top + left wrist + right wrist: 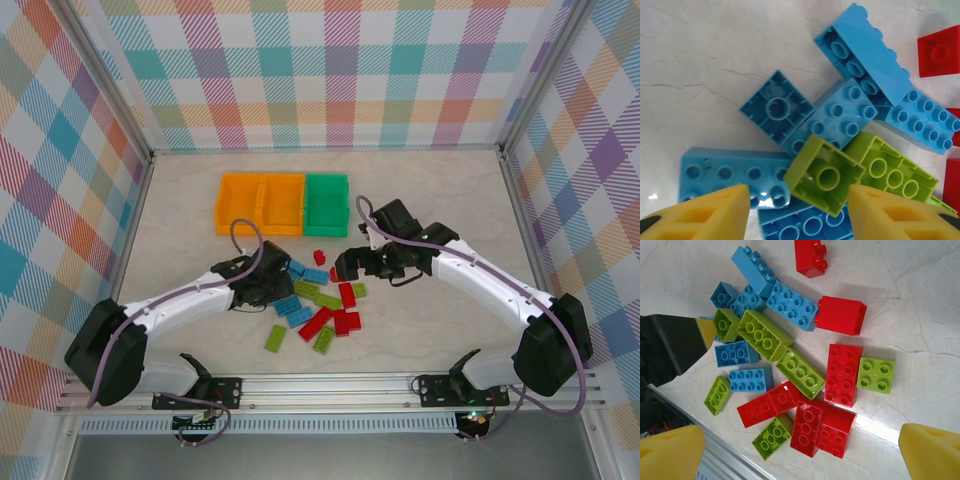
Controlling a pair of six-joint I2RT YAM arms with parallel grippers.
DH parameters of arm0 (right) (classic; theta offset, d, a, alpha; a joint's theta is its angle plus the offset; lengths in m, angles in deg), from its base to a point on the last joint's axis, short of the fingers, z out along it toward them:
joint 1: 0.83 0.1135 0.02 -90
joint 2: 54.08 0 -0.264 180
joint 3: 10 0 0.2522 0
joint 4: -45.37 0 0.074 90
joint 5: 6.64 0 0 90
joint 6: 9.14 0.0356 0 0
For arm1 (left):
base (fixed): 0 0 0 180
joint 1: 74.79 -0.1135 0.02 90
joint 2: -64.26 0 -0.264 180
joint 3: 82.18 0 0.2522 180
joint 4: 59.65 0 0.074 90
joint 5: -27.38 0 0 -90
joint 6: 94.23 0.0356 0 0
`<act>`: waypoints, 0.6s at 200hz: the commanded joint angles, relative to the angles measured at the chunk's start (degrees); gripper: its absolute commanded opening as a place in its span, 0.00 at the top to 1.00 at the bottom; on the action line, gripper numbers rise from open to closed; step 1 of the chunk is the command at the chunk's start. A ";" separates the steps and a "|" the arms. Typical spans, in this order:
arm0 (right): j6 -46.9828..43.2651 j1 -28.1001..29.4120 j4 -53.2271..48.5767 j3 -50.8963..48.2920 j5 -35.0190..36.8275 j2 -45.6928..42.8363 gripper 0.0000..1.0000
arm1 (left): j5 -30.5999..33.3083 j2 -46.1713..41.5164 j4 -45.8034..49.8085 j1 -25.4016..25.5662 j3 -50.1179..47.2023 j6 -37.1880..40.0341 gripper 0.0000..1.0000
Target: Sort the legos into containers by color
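On the marbled tabletop [440,200] the three bins [304,200] (two orange, one green) look unfilled, all legos [320,300] heaped nearby; left gripper [796,195] straddles a lime square brick [825,172], jaws apart and not gripping, right gripper [800,435] wide open above the heap.

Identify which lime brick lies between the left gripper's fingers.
The square lime brick, upside down with one round tube showing; the long lime brick beside it has three.
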 commanded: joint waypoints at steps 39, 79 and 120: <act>0.60 0.32 0.23 -0.89 0.54 -0.53 0.00 | 2.83 3.00 -1.20 1.23 3.40 1.13 0.41; 0.32 0.32 0.17 -0.45 0.71 -0.26 0.00 | 2.38 5.94 -0.19 1.23 4.24 2.39 0.40; 0.39 0.27 -0.01 -0.89 0.89 -0.96 0.00 | 2.74 6.59 -0.48 1.27 3.97 2.06 0.41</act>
